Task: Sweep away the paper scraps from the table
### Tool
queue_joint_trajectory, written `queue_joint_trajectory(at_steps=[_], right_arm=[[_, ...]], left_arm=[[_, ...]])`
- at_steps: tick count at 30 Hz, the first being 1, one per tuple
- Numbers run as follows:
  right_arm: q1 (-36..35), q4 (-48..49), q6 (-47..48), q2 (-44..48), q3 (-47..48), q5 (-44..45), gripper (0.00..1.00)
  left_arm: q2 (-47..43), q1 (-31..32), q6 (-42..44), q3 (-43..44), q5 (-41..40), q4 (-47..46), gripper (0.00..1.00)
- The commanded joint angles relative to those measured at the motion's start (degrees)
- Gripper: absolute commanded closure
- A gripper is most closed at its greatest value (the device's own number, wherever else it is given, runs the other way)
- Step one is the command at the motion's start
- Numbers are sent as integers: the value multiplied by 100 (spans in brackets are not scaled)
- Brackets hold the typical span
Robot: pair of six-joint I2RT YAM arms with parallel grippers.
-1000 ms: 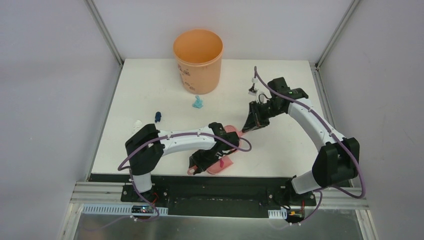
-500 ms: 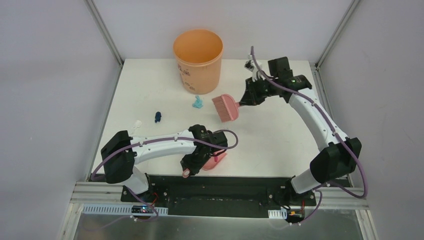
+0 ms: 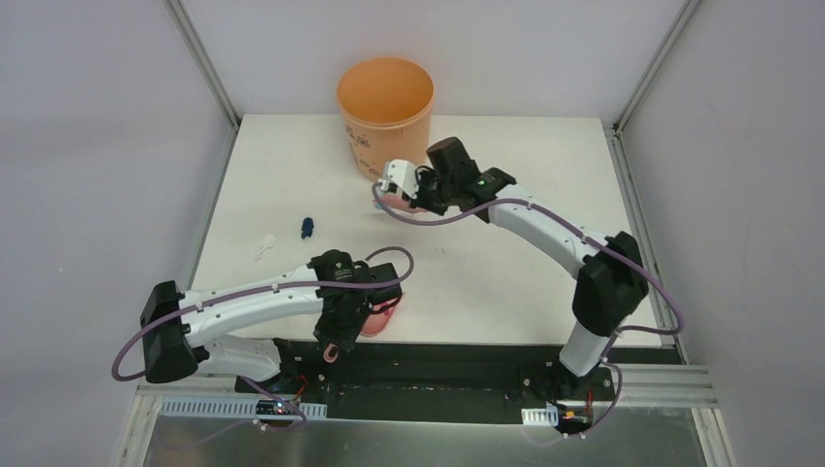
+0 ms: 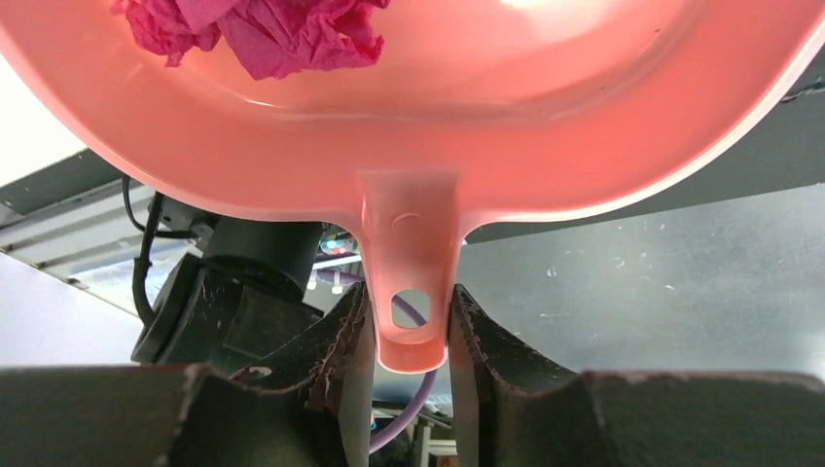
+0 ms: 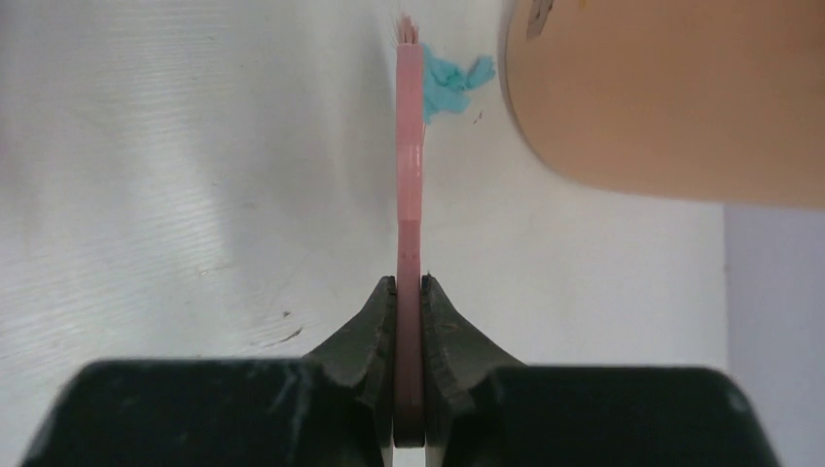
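The left gripper (image 4: 409, 326) is pinching the dustpan (image 4: 506, 136) by its handle tab, its jaws closing on both sides of the tab, and is holding the pan at the near edge of the table (image 3: 525, 263). A magenta scrap (image 4: 258, 29), crumpled and creased like tissue, is lying inside the pan. The right gripper (image 5: 409, 292) is clamping the brush (image 5: 410, 165), seen edge-on as a thin pink strip. A small, ragged teal scrap (image 5: 452, 83) is sitting on the table against the brush's far end, just beside the bucket (image 3: 384, 112). On the table's left part, a dark blue scrap (image 3: 306, 228) and a white scrap (image 3: 266, 245) are lying near each other, well apart from both tools. The white one is barely showing against the white top.
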State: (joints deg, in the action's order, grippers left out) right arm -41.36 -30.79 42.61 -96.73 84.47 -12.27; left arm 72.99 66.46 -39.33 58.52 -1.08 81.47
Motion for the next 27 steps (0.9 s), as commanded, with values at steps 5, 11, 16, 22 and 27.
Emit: queue_joint_trajectory(at_steps=[5,11,16,22,27], right_arm=[[-508,1028,1695,-1325,1119,901,100],[-561,-100,1900,-1527,1403,780,100],[-557,-2191,1686,-912,1122,307,100],[-520,-3692,842,414,414,-171,100],[106,-3407,-496,1411,464,-698,100]], left_arm=[[-331,86,-446,-89,91,346,100],[-37,162,-245,-51,66,273,100],[190,178,78,3,72,125,100],[514,266,326,4,98,-133,100],[1139,296,792,219,-54,-404,100]])
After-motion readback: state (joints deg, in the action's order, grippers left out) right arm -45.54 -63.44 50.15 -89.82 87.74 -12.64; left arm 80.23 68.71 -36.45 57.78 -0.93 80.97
